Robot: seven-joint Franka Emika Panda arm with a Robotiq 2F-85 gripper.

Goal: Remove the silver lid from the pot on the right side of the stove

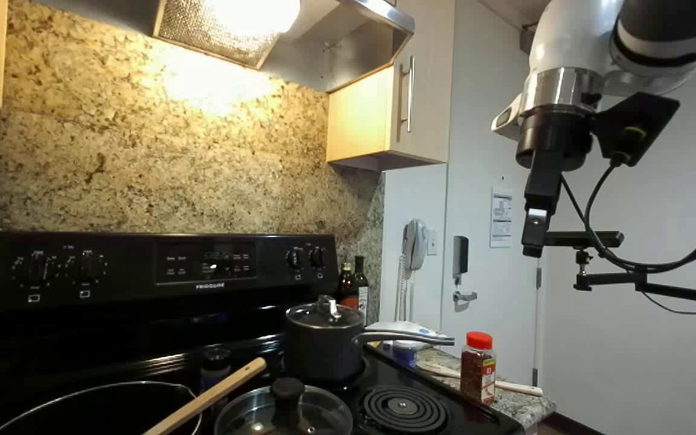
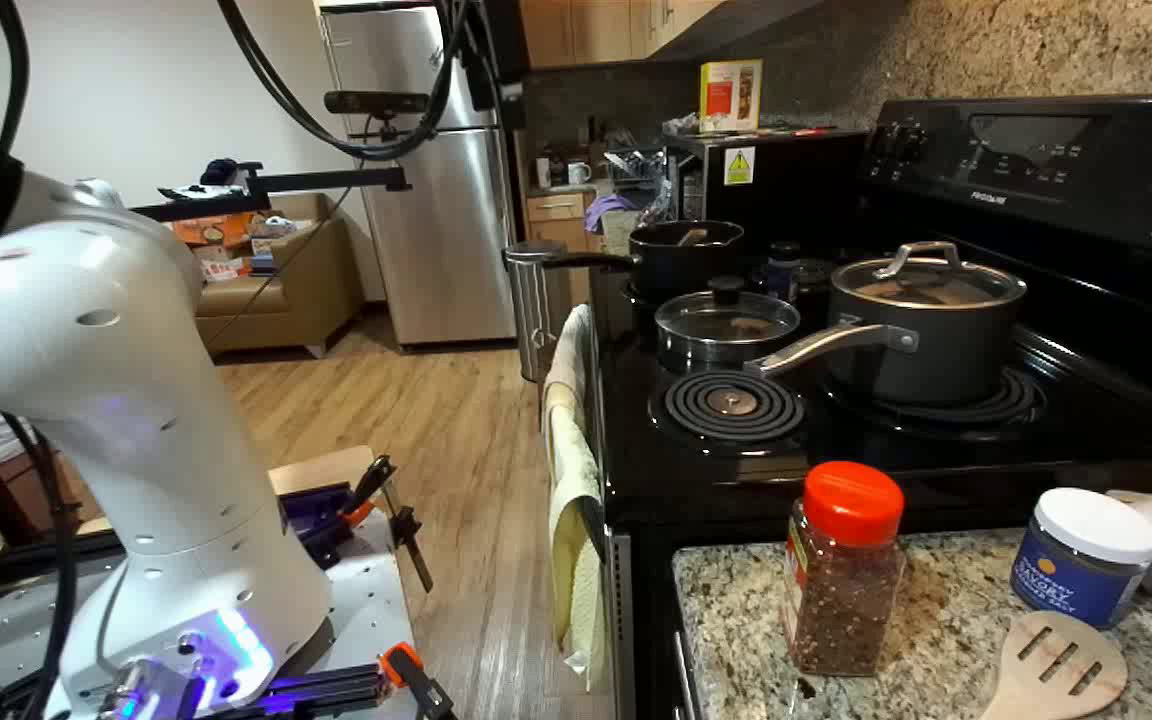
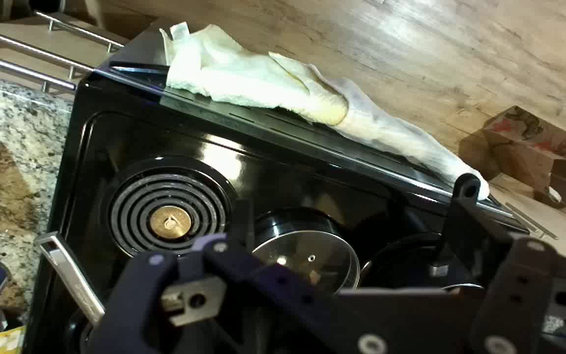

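The silver lid (image 2: 946,288) sits on the pot (image 2: 921,345), likely stiff, light and slick, its glass breakable; best taken by the arched handle (image 2: 926,247). Fingers (image 3: 478,228) stand wide, empty, well apart from the pot. The stove panel (image 1: 133,266) behind the pot reads FRIGIDAIRE; a jar (image 2: 1081,560) near the pot, SAVORY.

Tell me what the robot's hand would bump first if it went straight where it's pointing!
Probably the stove, near its front edge: the hand points down that way. Depth is unclear, so maybe the pale cloth.
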